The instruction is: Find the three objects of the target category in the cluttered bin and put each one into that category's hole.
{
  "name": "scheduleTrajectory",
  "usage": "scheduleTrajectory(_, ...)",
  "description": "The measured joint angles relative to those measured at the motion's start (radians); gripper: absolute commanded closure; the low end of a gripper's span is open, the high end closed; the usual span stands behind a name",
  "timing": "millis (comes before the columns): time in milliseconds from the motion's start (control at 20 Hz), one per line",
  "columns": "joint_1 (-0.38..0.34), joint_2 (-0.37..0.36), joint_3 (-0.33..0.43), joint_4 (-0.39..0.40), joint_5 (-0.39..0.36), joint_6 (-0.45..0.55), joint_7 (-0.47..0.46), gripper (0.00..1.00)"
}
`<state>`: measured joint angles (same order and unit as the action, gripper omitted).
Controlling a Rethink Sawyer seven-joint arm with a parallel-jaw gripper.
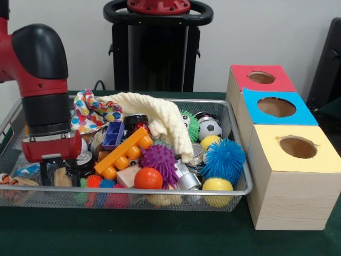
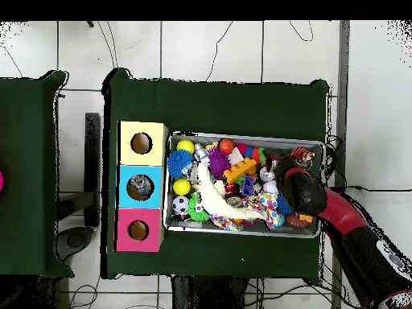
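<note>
The wire-mesh bin [image 1: 133, 193] is full of toys and also shows in the overhead view [image 2: 241, 232]. My gripper [image 1: 59, 178] is open and reaches down into the bin's left end, its black fingers [image 1: 43, 173] spread on either side of a pale item. In the overhead view the arm [image 2: 304, 191] covers the gripper. The blue-surround hole [image 1: 276, 107] is in the middle box to the right of the bin; seen from overhead [image 2: 140, 187] something grey shows inside it.
The bin holds a cream cloth [image 1: 160, 120], a dotted cloth [image 1: 90, 112], an orange brick [image 1: 125, 152], purple [image 1: 159, 160] and blue [image 1: 224, 158] spiky balls, an orange ball [image 1: 148, 178], a soccer ball [image 1: 210, 128]. Red-surround [image 1: 261, 78] and yellow-surround [image 1: 298, 147] holes flank the blue one.
</note>
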<state>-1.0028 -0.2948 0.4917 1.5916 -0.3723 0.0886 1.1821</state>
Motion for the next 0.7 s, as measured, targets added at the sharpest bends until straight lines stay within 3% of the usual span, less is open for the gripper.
scheduleTrajectory(350, 0.141, -0.025, -0.129, -0.018, 0.001, -0.001, 0.0, 0.0)
scheduleTrajectory(550, 0.258, -0.055, -0.242, -0.05, 0.003, 0.002, 0.0, 0.0)
scheduleTrajectory(600, 0.323, -0.067, -0.312, -0.074, 0.009, 0.016, 0.0, 0.0)
scheduleTrajectory(700, 0.372, -0.074, -0.369, -0.093, 0.013, 0.04, 0.0, 0.0)
